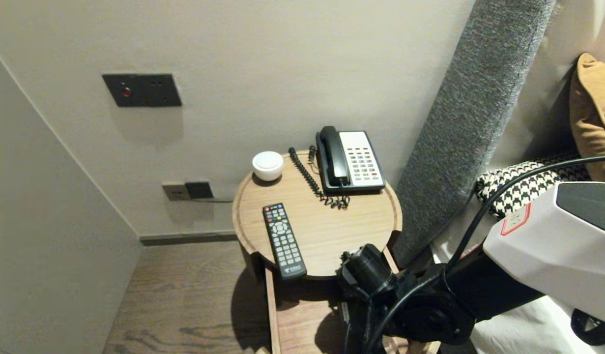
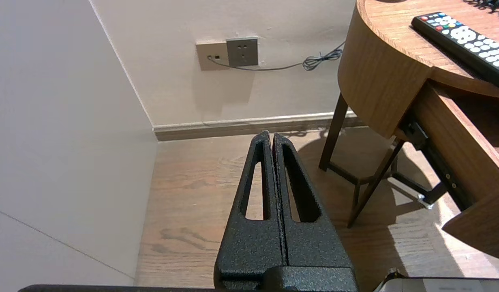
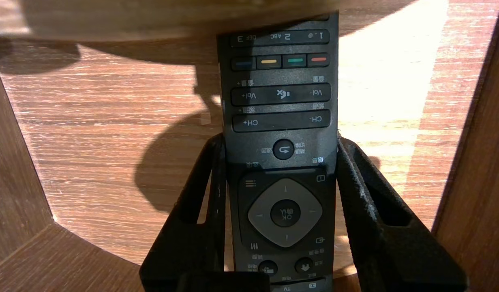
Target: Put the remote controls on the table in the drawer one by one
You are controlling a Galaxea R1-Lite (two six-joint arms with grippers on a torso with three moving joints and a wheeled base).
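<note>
The right hand (image 3: 280, 140) is clamped on the two sides of a dark remote (image 3: 279, 194) inside the open drawer (image 3: 111, 142). Only its wrist view shows this grip. The head view shows a second remote (image 1: 283, 241) on the tabletop (image 1: 341, 231). The left hand (image 2: 272, 136) is closed and empty, above the floor.

Head camera high over table (image 1: 331, 231); left wrist low beside it; right wrist inside drawer (image 3: 111, 121).

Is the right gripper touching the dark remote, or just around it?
Touching. Right wrist view: right gripper fingers press both sides of the dark remote, no gap.
</note>
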